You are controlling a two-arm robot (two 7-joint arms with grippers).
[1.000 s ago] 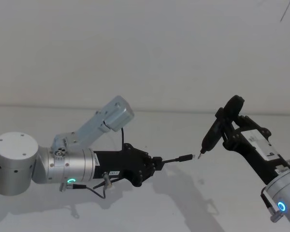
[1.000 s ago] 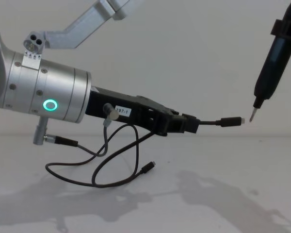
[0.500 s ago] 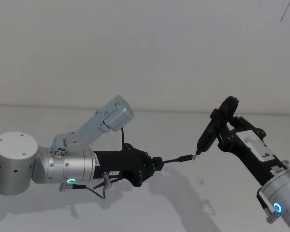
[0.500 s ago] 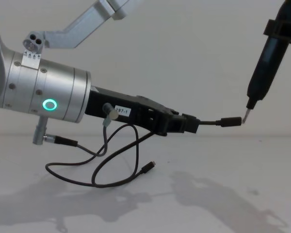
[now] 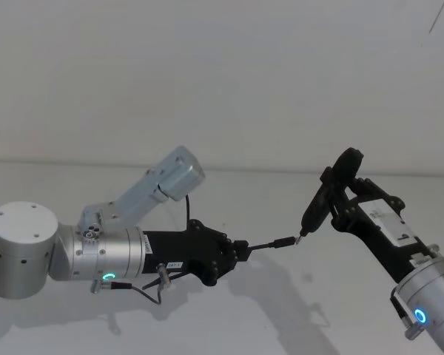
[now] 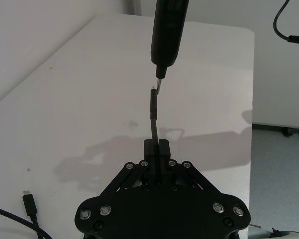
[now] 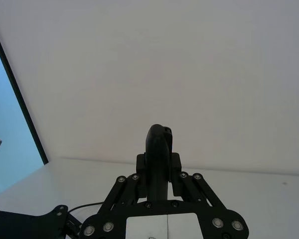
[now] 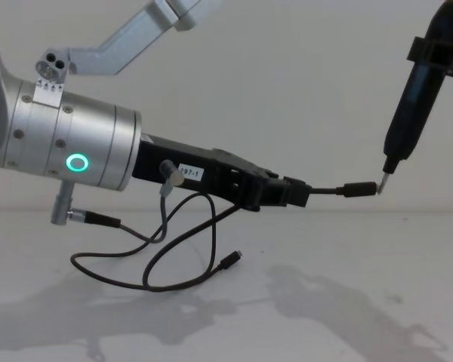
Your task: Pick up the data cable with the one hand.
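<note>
The black blocky two-jaw left gripper [image 8: 294,194], on a thick silver cylinder with a green ring light, is held level above the white table [image 8: 340,309], its jaws pinching the long thin black data cable [image 8: 183,282] a short way behind one end. That small dark metal-tipped plug [image 8: 359,189] sticks out forward in the air. The rest of the cord sags in a loop towards the table, its other plug [image 6: 30,203] low near the surface. The right gripper [image 5: 345,201] is clamped on a slim black pen-shaped tool [image 8: 411,113], whose pointed tip touches or nearly touches the raised plug.
</note>
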